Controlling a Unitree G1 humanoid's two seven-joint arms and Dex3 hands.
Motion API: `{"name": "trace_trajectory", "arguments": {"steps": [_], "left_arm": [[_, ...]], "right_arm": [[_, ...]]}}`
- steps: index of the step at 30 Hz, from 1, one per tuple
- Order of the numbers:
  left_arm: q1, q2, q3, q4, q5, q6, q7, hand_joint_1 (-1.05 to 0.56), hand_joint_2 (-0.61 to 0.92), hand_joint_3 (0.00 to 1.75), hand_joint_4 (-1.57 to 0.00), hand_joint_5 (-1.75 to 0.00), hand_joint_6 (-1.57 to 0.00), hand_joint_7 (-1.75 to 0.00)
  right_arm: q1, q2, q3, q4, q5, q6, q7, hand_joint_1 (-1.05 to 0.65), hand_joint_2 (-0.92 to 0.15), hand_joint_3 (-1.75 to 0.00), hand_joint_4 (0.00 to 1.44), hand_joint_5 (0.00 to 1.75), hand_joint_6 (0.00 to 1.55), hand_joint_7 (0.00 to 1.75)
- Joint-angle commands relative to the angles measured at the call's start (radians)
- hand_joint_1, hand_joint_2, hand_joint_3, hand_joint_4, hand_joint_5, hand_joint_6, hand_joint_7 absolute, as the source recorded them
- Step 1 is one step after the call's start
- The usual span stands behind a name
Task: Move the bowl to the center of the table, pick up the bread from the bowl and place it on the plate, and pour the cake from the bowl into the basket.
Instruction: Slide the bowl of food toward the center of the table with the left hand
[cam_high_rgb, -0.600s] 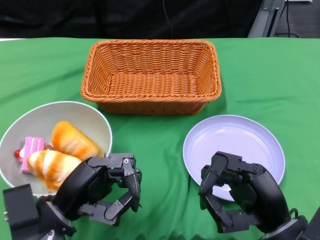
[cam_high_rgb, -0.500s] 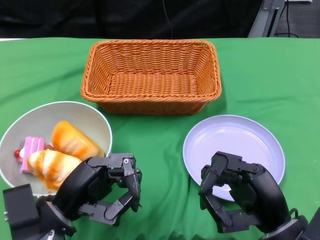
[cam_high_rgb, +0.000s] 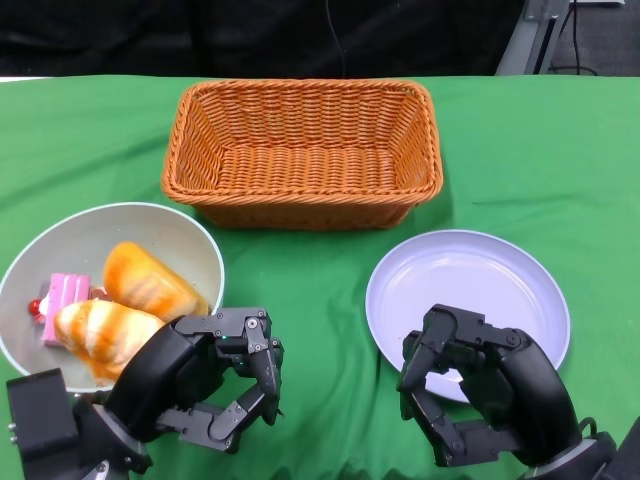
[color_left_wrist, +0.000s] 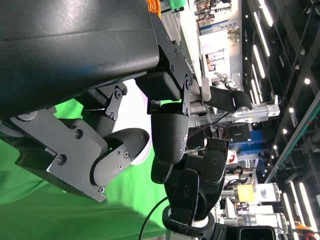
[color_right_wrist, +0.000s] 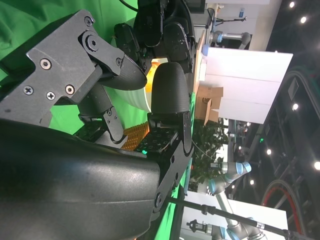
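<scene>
Bowl (cam_high_rgb: 60, 235): round, smooth, pale grey-white, shallow; stands at the near left of the table, beside and partly behind the left hand. Holds two bread rolls and one cake slice.
Bread (cam_high_rgb: 148, 281): two oblong glossy rolls, golden-orange with paler streaks, lying side by side; the nearer roll (cam_high_rgb: 95, 330) sits against the left hand's shell.
Cake (cam_high_rgb: 62, 302): small pink rectangular slice with ridged sides, at the bowl's left edge, a red bit beside it.
Plate (cam_high_rgb: 520, 275): round, smooth, pale lavender-white, raised rim; near right, its near edge covered by the right hand.
Basket (cam_high_rgb: 302, 152): rectangular, woven orange-brown wicker, ribbed weave, flared walls; far centre, well apart from both hands.
Left hand (cam_high_rgb: 205, 385): black, jointed, fingers curled inward, holding nothing; over the cloth just right of the bowl.
Right hand (cam_high_rgb: 475, 390): black, fingers curled inward, nothing in them; above the plate's near rim.
Table (cam_high_rgb: 320, 290): covered in bright green cloth, lightly creased.
Room: dark backdrop behind the table; wrist views show ceiling lights and white partitions
</scene>
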Motion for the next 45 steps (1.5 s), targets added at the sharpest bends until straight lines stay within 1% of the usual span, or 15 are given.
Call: {"name": "trace_trajectory", "arguments": {"steps": [1, 14, 20, 24, 28, 32, 33, 34, 35, 36, 37, 39, 41, 43, 45], "left_arm": [[-0.011, 0.008, 0.011, 0.007, -0.01, -0.006, -0.006, -0.09, 0.51, 1.18, -0.75, -1.71, -0.76, -1.41], [-0.012, 0.005, 0.014, 0.005, -0.018, -0.013, -0.011, -0.09, 0.51, 1.2, -0.75, -1.72, -0.76, -1.41], [-0.009, 0.006, 0.025, -0.07, -0.062, -0.029, -0.026, -0.1, 0.5, 1.2, -0.75, -1.69, -0.75, -1.38], [-0.011, 0.009, 0.037, -0.122, -0.091, -0.042, -0.028, -0.13, 0.58, 1.04, -0.8, -1.63, -0.75, -1.37], [-0.011, 0.017, 0.066, -0.202, -0.131, -0.033, -0.009, -0.11, 0.63, 0.99, -0.83, -1.59, -0.77, -1.38], [-0.022, 0.023, 0.107, -0.245, -0.184, -0.014, -0.003, -0.08, 0.69, 0.88, -0.88, -1.5, -0.83, -1.21], [-0.027, 0.023, 0.115, -0.246, -0.197, -0.012, -0.007, -0.08, 0.72, 0.81, -0.87, -1.49, -0.85, -1.15], [-0.036, 0.024, 0.126, -0.24, -0.21, -0.018, -0.016, -0.12, 0.8, 0.7, -0.82, -1.56, -0.8, -1.17], [-0.05, 0.026, 0.142, -0.228, -0.222, -0.03, -0.021, -0.11, 0.83, 0.61, -0.84, -1.53, -0.82, -1.12], [-0.063, 0.028, 0.161, -0.216, -0.217, -0.049, -0.006, -0.11, 0.87, 0.48, -0.86, -1.46, -0.87, -1.02], [-0.075, 0.029, 0.177, -0.204, -0.217, -0.064, 0.003, -0.11, 0.88, 0.42, -0.88, -1.44, -0.89, -0.99], [-0.095, 0.031, 0.209, -0.182, -0.21, -0.084, 0.029, -0.08, 0.91, 0.37, -0.87, -1.43, -0.9, -0.95], [-0.118, 0.034, 0.247, -0.15, -0.166, -0.129, 0.094, -0.06, 0.92, 0.39, -0.86, -1.42, -0.91, -0.91], [-0.139, 0.041, 0.279, -0.111, -0.132, -0.16, 0.155, -0.04, 0.92, 0.43, -0.87, -1.34, -0.98, -0.74], [-0.171, 0.058, 0.307, -0.052, -0.138, -0.179, 0.169, -0.03, 0.92, 0.44, -0.84, -1.24, -1.03, -0.52]], "right_arm": [[-0.006, -0.005, -0.007, 0.004, 0.011, -0.014, 0.0, -0.08, -0.4, -1.24, 0.8, 1.7, 0.71, 1.38], [-0.008, -0.005, -0.006, 0.005, 0.012, -0.007, 0.001, -0.07, -0.39, -1.27, 0.8, 1.7, 0.72, 1.38], [-0.007, -0.003, -0.007, 0.008, 0.007, -0.013, -0.004, -0.09, -0.38, -1.26, 0.8, 1.7, 0.72, 1.38], [-0.009, -0.004, -0.007, 0.012, 0.003, -0.018, -0.007, -0.08, -0.39, -1.25, 0.8, 1.7, 0.72, 1.38], [-0.01, -0.006, -0.008, 0.01, 0.008, -0.004, -0.004, -0.08, -0.4, -1.24, 0.8, 1.69, 0.72, 1.38], [-0.013, -0.004, -0.009, 0.017, 0.009, -0.005, -0.004, -0.08, -0.41, -1.22, 0.81, 1.69, 0.72, 1.39], [-0.014, -0.004, -0.009, 0.018, 0.009, -0.006, -0.004, -0.08, -0.41, -1.22, 0.81, 1.69, 0.72, 1.39], [-0.014, -0.003, -0.009, 0.019, 0.011, -0.005, -0.004, -0.08, -0.41, -1.22, 0.81, 1.69, 0.72, 1.39], [-0.014, -0.002, -0.009, 0.019, 0.013, -0.003, -0.002, -0.08, -0.41, -1.22, 0.81, 1.69, 0.72, 1.39], [-0.012, -0.003, -0.009, 0.015, 0.012, 0.003, -0.005, -0.08, -0.41, -1.22, 0.81, 1.69, 0.72, 1.39], [-0.01, -0.003, -0.008, 0.011, 0.011, 0.009, -0.007, -0.09, -0.41, -1.22, 0.81, 1.7, 0.72, 1.39], [-0.007, -0.003, -0.008, 0.005, 0.012, 0.018, -0.008, -0.09, -0.41, -1.21, 0.81, 1.7, 0.72, 1.39], [-0.006, -0.003, -0.008, 0.005, 0.014, 0.02, -0.006, -0.09, -0.41, -1.21, 0.8, 1.7, 0.72, 1.39], [-0.006, -0.004, -0.008, 0.006, 0.016, 0.018, -0.003, -0.09, -0.42, -1.21, 0.8, 1.7, 0.72, 1.39], [-0.008, -0.003, -0.01, 0.012, 0.021, 0.013, 0.001, -0.09, -0.42, -1.2, 0.8, 1.7, 0.72, 1.4]]}}
